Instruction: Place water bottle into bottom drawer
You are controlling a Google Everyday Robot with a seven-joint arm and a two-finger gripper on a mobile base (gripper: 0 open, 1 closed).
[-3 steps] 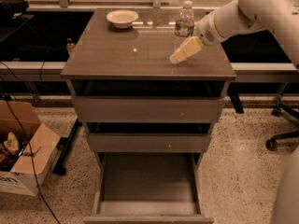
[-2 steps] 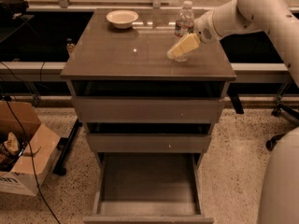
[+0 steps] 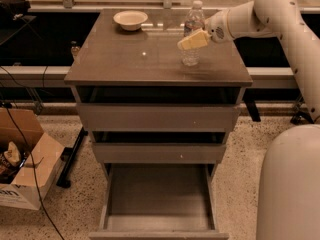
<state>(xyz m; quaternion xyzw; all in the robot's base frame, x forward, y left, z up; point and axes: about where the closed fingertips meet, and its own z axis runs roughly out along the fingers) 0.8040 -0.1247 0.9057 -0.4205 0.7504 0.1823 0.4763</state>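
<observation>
The water bottle [image 3: 191,54] stands upright on the cabinet top [image 3: 130,59], right of centre; it is clear with a white cap. My gripper [image 3: 192,40] reaches in from the right on the white arm [image 3: 260,16] and lies across the bottle's middle, in front of it. The bottom drawer [image 3: 157,196] is pulled out wide below the cabinet front, and its inside shows nothing in it.
A white bowl [image 3: 130,19] sits at the back left of the cabinet top. The two upper drawers [image 3: 157,118] stand slightly ajar. A cardboard box [image 3: 22,159] and cables lie on the floor at the left. The robot's white body [image 3: 290,184] fills the lower right.
My gripper has moved farther back and a little to the left, from in front of the bottle to across its middle. The bottle's base now shows on the cabinet top.
</observation>
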